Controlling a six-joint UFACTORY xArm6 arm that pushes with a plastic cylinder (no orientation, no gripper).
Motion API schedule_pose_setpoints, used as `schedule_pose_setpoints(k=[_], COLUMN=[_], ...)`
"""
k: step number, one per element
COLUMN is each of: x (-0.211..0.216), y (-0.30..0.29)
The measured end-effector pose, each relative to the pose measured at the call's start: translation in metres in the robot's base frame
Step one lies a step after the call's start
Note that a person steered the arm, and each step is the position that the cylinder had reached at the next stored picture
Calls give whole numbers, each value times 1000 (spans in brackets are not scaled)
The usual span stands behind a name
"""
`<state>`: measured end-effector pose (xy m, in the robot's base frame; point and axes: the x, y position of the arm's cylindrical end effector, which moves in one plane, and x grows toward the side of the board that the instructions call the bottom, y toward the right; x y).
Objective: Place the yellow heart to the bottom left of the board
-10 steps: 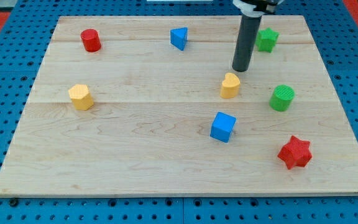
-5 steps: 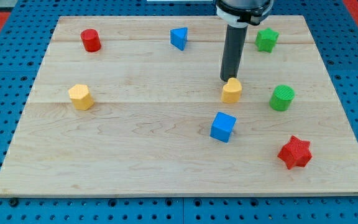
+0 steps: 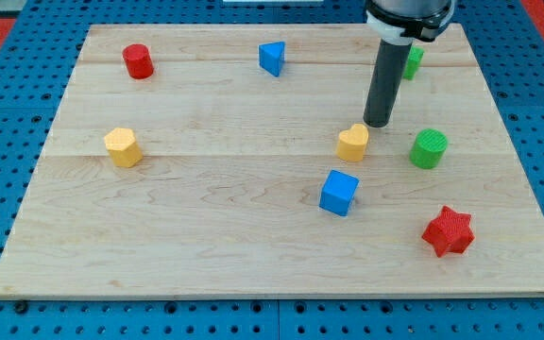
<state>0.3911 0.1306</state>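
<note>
The yellow heart lies right of the board's centre. My tip stands just to its upper right, close to it or touching; I cannot tell which. The dark rod rises from there to the view's top and partly hides the green star. The board's bottom left corner lies far from the heart.
A blue cube lies just below the heart. A green cylinder is to its right, a red star at lower right. A yellow hexagon block is at left, a red cylinder at upper left, a blue triangle at top.
My tip swung from the upper right of the heart to just above it, then back to its upper right. The heart has shifted slightly down.
</note>
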Motion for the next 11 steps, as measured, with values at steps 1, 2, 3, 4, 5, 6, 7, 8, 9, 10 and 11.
schedule_pose_setpoints(k=[1, 2, 3, 4, 5, 6, 7, 8, 9, 10, 11], x=[1, 13, 36, 54, 64, 70, 74, 80, 89, 102, 117], y=[0, -2, -19, -39, -61, -81, -99, -116, -131, -147, -164])
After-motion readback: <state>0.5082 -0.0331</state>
